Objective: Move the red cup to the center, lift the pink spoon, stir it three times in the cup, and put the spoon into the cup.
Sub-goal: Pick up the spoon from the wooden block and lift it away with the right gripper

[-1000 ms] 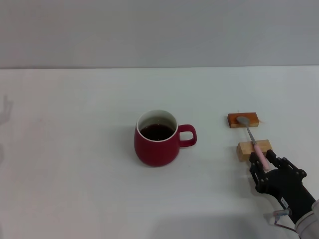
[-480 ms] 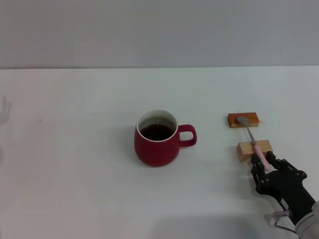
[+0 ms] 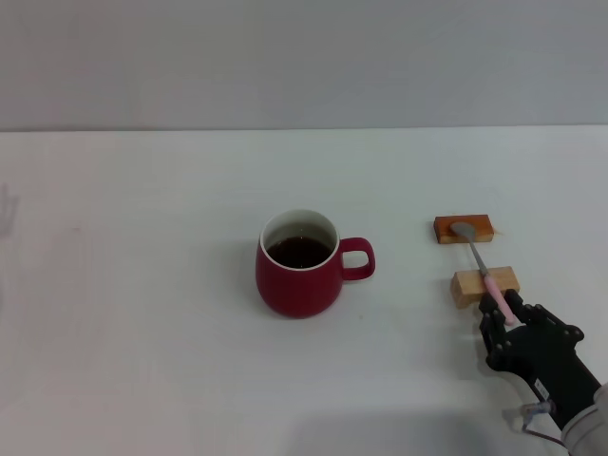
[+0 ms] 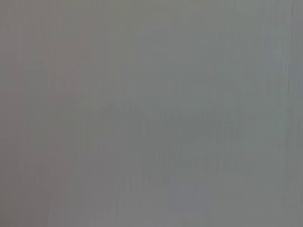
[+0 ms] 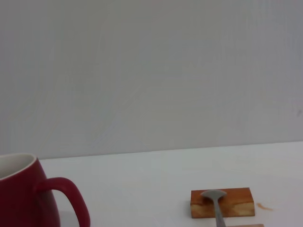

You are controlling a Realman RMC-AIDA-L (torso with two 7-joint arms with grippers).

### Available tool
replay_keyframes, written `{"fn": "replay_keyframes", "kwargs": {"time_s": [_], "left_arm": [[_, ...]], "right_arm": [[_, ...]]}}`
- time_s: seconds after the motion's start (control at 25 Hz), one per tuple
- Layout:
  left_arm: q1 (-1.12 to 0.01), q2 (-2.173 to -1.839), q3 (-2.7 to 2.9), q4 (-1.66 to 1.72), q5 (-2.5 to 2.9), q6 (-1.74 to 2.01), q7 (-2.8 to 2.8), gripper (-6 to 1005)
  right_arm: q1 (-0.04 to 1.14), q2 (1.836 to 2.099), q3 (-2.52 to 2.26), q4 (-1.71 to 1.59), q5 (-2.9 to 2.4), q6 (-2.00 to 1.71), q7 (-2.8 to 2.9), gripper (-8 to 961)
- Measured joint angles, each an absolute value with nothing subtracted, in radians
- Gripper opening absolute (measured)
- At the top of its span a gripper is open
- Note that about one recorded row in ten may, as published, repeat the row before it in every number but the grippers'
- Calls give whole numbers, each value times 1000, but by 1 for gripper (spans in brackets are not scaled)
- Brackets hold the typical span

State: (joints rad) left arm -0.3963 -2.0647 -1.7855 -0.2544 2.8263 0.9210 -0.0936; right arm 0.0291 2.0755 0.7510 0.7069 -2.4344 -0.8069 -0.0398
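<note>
White table (image 3: 142,285); red cup (image 3: 298,266) holds dark liquid (image 3: 299,252), handle rightward.

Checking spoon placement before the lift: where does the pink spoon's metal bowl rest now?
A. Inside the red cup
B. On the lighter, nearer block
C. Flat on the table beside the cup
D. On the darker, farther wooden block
D: in the head view the pink spoon has its grey bowl on the darker wooden block, its handle crossing the lighter block toward the right tool.
</note>
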Motion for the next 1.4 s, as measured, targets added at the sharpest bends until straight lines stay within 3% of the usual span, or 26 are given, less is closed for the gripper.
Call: {"fn": "replay_keyframes", "kwargs": {"time_s": [1.4], "left_arm": [[-387,-2063,-1786,-258,2829,927,-103,846]], "right_arm": [[40,2072,759,704,-2436,-798,-40,241]]}}
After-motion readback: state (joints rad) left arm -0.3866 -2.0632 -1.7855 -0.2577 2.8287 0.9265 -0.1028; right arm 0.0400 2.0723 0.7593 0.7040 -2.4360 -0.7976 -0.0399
